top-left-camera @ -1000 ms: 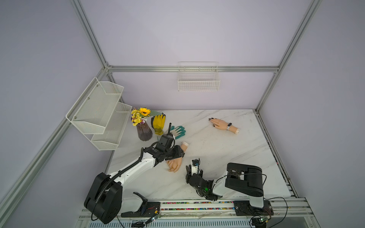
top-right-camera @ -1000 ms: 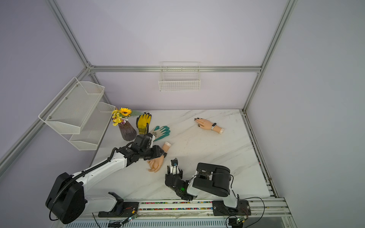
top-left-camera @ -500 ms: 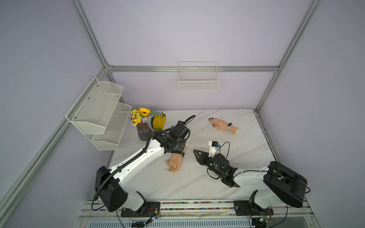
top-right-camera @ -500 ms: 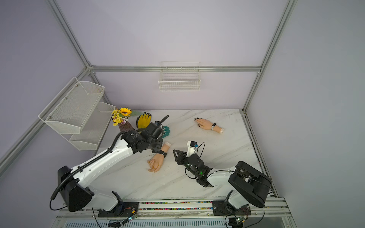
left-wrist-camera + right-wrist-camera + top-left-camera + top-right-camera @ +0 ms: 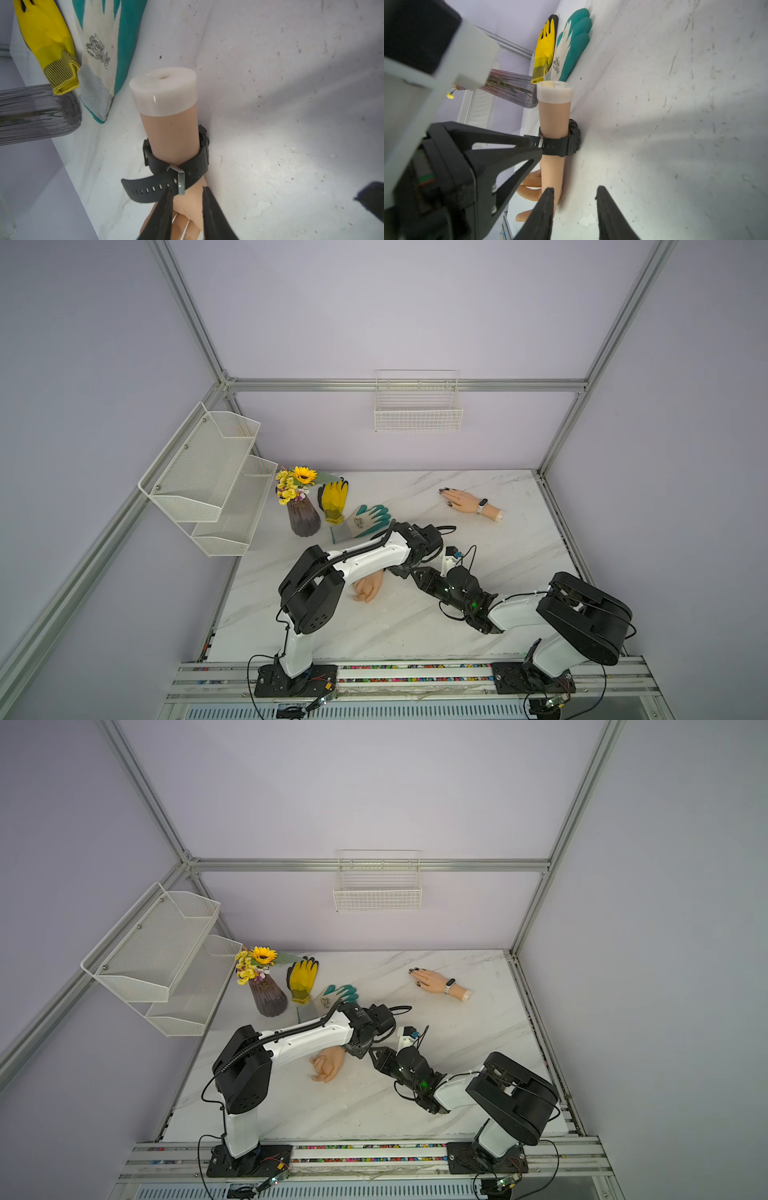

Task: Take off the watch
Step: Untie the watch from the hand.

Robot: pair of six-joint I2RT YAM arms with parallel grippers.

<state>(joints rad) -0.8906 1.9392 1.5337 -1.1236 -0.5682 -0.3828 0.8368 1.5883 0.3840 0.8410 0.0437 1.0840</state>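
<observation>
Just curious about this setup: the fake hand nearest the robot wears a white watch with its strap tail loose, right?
Not white: the left wrist view shows that watch is black. It is on the nearest fake hand, strap tail loose.

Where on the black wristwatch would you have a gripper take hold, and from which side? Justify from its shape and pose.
Grip the loose strap tail of the black wristwatch, just past the metal buckle. Come from above: the buckle faces up, the watch case lies against the table, and the tail juts clear of the mannequin forearm.
</observation>
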